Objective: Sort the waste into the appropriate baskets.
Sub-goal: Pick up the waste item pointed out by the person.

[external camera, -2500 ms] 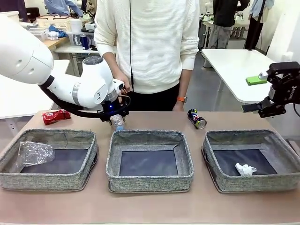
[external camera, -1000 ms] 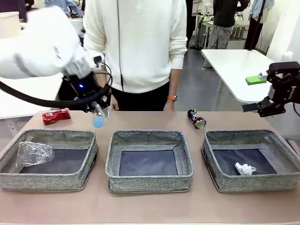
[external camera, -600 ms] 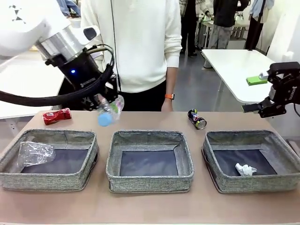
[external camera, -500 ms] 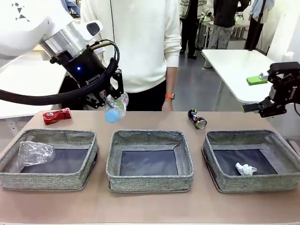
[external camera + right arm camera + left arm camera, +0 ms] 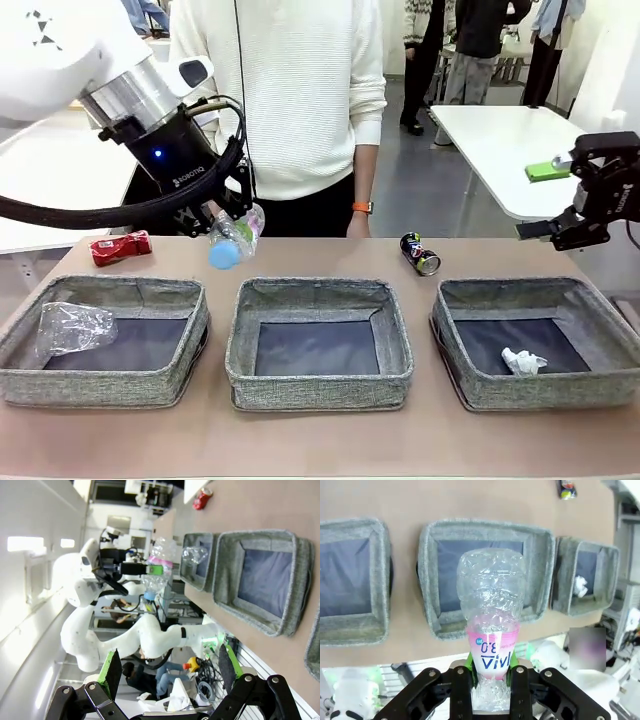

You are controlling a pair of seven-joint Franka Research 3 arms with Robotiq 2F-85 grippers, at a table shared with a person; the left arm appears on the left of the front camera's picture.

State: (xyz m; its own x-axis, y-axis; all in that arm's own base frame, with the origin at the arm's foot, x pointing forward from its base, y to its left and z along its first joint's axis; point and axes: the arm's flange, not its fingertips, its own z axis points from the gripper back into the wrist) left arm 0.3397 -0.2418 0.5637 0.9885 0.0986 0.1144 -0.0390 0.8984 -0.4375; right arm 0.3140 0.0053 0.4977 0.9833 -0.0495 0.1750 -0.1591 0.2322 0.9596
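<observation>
Plastic bottle (image 5: 236, 234) is clamped in the left tool (image 5: 490, 672), aloft behind and to the right of the left basket (image 5: 100, 290); mid-carry, release over that basket is judged next. Right tool (image 5: 168, 672) is spread wide, empty.

pink-labelled clear bottle (image 5: 490, 595), grey woven baskets (image 5: 320, 378)

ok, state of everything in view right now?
left gripper: shut on the bottle, raised above the table
right gripper: open, empty
bottle: held, tilted cap-down
red can: lying on the table
dark can: on its side on the table
plastic cup: crumpled, in left basket
paper wad: in right basket
middle basket: empty
</observation>
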